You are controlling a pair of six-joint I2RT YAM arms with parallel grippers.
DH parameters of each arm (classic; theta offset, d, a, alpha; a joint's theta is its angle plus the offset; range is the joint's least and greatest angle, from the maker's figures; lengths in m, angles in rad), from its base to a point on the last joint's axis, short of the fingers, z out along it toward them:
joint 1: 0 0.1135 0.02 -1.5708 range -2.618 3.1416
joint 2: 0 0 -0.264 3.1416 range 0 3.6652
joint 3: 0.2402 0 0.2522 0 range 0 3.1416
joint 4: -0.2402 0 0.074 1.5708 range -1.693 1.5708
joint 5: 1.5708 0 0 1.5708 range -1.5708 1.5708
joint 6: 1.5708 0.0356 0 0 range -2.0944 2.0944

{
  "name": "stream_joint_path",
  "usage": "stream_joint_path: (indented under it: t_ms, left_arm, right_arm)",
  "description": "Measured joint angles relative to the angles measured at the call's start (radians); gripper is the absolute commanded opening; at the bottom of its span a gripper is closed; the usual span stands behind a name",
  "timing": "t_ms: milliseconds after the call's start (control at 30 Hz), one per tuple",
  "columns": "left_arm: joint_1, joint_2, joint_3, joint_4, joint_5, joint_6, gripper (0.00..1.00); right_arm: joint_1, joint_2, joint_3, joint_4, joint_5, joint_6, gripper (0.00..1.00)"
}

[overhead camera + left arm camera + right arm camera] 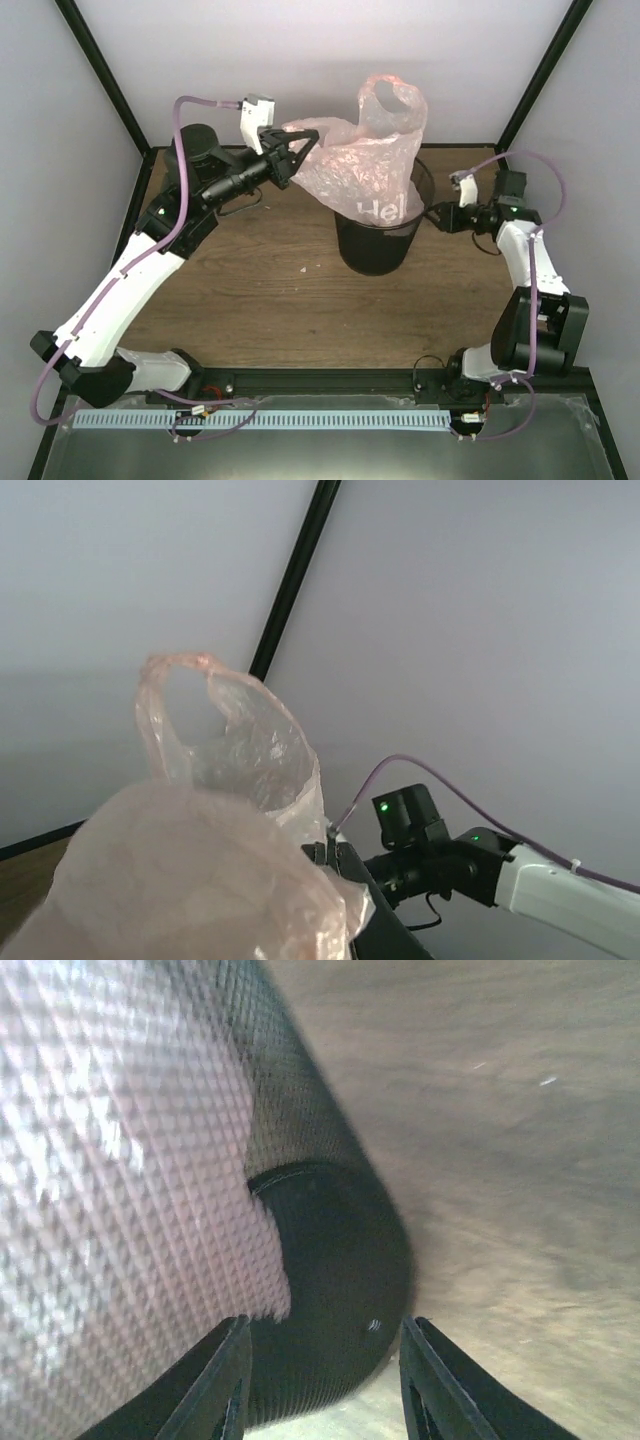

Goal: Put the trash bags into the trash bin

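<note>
Done so far: The bottom of the bag (pixel 365 160) is put inside the bin (pixel 375 250). The white letters are seen just at the rim.
Left to do: Most of the bag is seen sticking up above the rim, with one loop handle at the very top. It is judged that the bag has to be pushed down and then let go.
Left claw (pixel 297 152): It is closed on the left edge of the bag, up high and to the left of the bin. Its fingers are hidden behind the bag in the wrist view.
Bag and left claw: The bag is stretched from the claw to the right and down into the bin.
Right claw (pixel 437 215): It is held open and nothing is gripped. It is placed at the right side of the bin. Whether the wall is touched cannot be told.
Bin: It is stood upright on the table (pixel 260 270), near the middle.
</note>
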Motion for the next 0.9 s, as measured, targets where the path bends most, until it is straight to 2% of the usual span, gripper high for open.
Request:
stream_joint_path:
  t_ms: [267, 567, 700, 900]
  left_arm:
    - [0.0, -0.014, -0.108, 0.016, -0.003, 0.003, 0.04]
    - [0.0, 0.02, -0.208, 0.023, -0.006, -0.001, 0.04]
    - [0.0, 0.034, -0.211, 0.037, 0.009, -0.017, 0.04]
    - [0.0, 0.036, -0.211, 0.043, 0.032, -0.035, 0.04]
  right_arm:
    - [0.178, -0.09, -0.096, -0.018, -0.089, -0.09, 0.43]
    - [0.198, -0.192, -0.148, -0.097, -0.136, -0.206, 0.45]
    - [0.16, -0.19, -0.138, -0.117, -0.124, -0.215, 0.45]
    - [-0.011, -0.079, -0.03, -0.071, -0.101, -0.143, 0.45]
